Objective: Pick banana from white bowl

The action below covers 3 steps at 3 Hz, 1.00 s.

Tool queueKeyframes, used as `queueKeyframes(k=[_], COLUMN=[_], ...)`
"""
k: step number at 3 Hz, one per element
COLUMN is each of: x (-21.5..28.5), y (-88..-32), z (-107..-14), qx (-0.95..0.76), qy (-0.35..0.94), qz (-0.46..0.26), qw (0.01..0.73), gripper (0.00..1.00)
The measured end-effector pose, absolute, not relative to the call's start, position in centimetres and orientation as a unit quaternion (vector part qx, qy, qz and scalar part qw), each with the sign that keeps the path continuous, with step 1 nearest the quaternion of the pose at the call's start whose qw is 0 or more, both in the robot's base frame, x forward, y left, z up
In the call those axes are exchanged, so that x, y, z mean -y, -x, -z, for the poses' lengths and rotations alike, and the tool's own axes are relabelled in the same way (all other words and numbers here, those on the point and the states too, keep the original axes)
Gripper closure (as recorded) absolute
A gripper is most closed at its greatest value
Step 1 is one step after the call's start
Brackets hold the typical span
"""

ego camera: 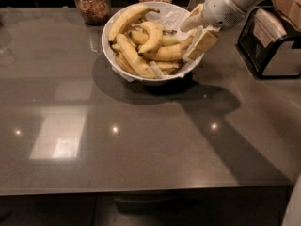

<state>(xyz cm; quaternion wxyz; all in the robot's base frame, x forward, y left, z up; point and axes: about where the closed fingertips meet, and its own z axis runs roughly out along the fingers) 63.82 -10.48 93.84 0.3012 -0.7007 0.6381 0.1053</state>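
Early stage of the pick, by the look of it: approach made, no grasp and no lift yet. Gripper [196, 33] at the right rim of the white bowl [109, 51], fingers [203, 42] spread wide, clasping nothing. Banana [167, 53] inside the white bowl, right of its middle, on top of the pile, tip toward the gripper; deep golden, thick, gently curved, faintly flecked. Smooth sloping bowl wall, crumpled white paper [174, 15] lining it; glass jars [92, 4] behind the white bowl, polished grey counter [141, 149] beneath
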Motion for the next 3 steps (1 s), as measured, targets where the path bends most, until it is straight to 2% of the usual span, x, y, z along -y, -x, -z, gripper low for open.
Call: queueKeyframes(k=[1,2,3], x=[10.46,10.41,10.41], y=[-63.89,-63.91,-63.92], z=[-93.79,-93.75,-93.74], qx=[-0.638,-0.638,-0.638], qy=[0.701,0.701,0.701], qz=[-0.106,-0.106,-0.106], qw=[0.301,0.301,0.301], gripper=[0.13,0.00,0.00])
